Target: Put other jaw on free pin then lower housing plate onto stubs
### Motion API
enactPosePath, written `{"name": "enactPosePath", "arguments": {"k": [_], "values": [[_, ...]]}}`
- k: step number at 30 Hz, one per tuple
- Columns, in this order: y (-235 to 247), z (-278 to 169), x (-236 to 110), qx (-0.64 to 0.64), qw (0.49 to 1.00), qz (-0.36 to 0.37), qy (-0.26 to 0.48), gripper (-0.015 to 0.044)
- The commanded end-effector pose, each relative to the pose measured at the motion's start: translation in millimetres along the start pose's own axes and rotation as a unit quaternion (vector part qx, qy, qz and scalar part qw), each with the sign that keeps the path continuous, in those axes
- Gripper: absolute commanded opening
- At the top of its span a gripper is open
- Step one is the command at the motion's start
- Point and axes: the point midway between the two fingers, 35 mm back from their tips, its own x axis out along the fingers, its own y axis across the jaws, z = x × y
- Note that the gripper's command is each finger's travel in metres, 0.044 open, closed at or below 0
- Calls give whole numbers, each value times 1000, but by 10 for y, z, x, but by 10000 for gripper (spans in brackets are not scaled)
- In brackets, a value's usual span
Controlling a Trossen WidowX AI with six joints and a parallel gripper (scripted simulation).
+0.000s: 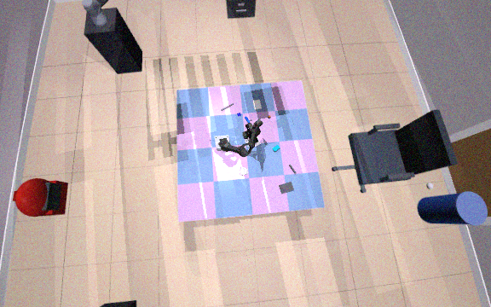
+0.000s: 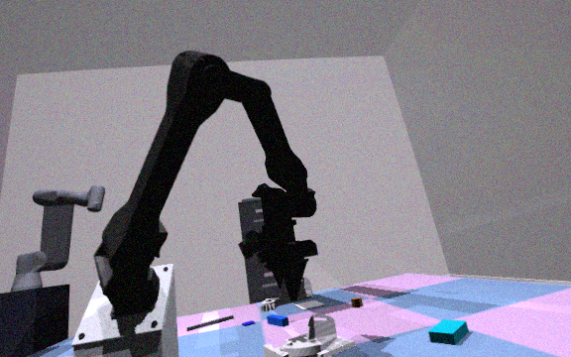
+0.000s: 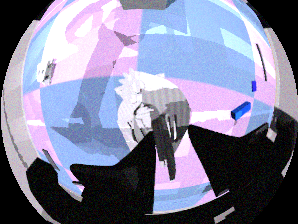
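My gripper [image 2: 292,298] [image 3: 170,132] points down and is shut on the pale toothed jaw [image 2: 268,304] [image 3: 172,102]. The fingers straddle the jaw's dark, narrow part in the wrist view, and its teeth face upper left. How high it hangs is hard to tell. The white base [image 1: 243,171] [image 2: 310,345] [image 3: 47,72] stands apart from the held jaw, with an upright rounded piece on it; its pins and gear mesh are too small to make out. A flat pale plate [image 1: 257,104] [image 2: 309,304], possibly the housing plate, lies toward the back.
Blue blocks [image 1: 247,119] [image 2: 278,320] [image 3: 240,110] lie near the arm. A cyan block [image 1: 275,148] [image 2: 448,331] and an orange block [image 1: 268,116] [image 2: 357,301] lie to the right. Dark bars [image 1: 228,107] [image 1: 292,169] and a grey rectangle [image 1: 286,188] lie on the chequered mat [image 1: 194,205].
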Motion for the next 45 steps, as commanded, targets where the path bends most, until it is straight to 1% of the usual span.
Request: {"name": "enactPosePath", "arguments": {"k": [1, 45], "values": [[-89, -133, -3, 5, 1000, -3, 3, 134], [-108, -175, 3, 15, 1000, -3, 3, 134]]}}
